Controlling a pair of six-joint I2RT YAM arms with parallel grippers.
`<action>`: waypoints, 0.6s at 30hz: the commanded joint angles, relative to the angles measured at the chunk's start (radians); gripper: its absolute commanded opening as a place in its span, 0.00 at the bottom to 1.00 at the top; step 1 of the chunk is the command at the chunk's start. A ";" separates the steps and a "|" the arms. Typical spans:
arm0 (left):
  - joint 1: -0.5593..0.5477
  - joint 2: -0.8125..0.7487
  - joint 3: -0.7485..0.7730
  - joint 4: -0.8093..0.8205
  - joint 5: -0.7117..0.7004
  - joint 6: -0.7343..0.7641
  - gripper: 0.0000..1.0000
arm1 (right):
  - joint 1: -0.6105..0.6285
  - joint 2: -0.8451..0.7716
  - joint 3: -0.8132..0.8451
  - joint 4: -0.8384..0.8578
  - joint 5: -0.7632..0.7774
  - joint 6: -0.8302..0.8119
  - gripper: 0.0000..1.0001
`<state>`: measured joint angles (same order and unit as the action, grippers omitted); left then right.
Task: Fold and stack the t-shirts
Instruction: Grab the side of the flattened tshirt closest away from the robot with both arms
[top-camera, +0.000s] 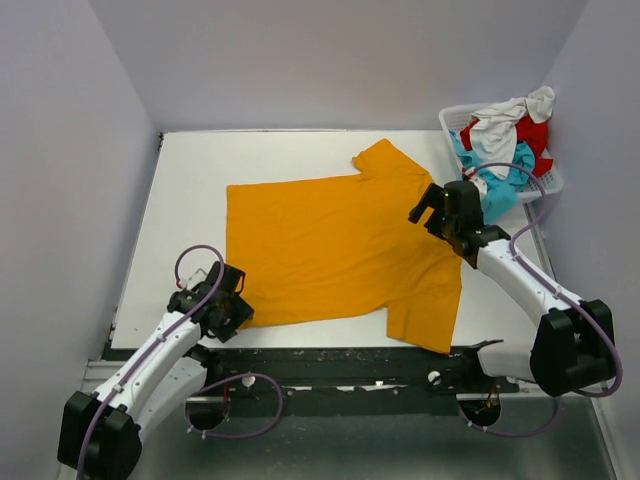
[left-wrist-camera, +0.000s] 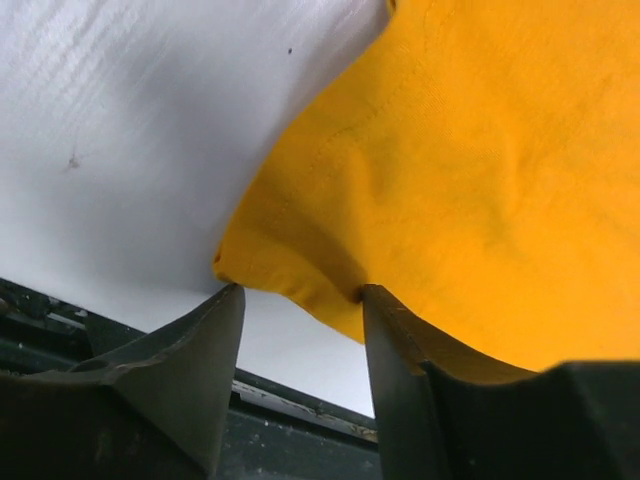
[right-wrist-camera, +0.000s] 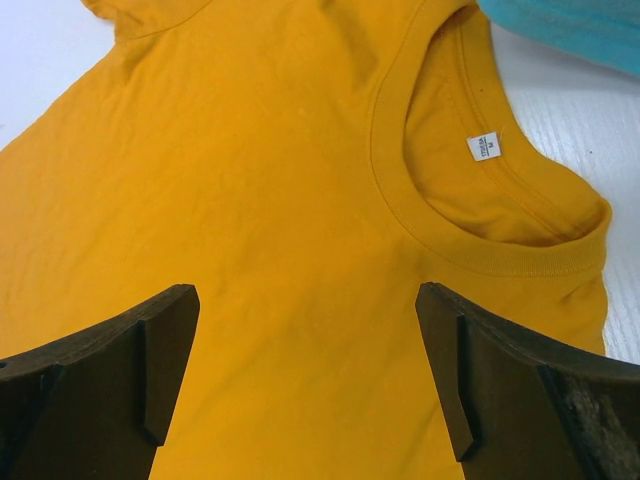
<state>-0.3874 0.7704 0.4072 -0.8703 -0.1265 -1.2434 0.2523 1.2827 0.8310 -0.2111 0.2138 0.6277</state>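
Your right gripper (right-wrist-camera: 307, 300) gapes wide over the mustard-orange t-shirt (right-wrist-camera: 250, 200). Its white neck label (right-wrist-camera: 484, 148), ahead-right, is unreadable. Your left gripper (left-wrist-camera: 302, 292) stands half-open around the shirt's corner.

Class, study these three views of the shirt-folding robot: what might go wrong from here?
Only the corner tip of the orange shirt sits between the jaws of the left gripper; it may slip out when lifted. The right gripper hangs open over flat cloth beside the collar, so it may pinch just one layer. The turquoise shirt spills from the basket near that gripper and could snag.
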 joint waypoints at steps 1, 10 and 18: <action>0.001 0.038 0.017 0.063 -0.100 -0.013 0.47 | 0.000 -0.038 0.006 -0.046 0.012 0.011 1.00; 0.022 0.214 0.019 0.264 -0.014 0.069 0.00 | 0.001 -0.135 -0.015 -0.147 -0.023 -0.013 1.00; 0.022 0.163 0.047 0.242 -0.020 0.121 0.00 | 0.079 -0.153 0.012 -0.438 -0.191 -0.108 0.96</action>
<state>-0.3721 0.9939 0.4576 -0.6415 -0.1524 -1.1591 0.2592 1.1400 0.8234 -0.4374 0.1188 0.5713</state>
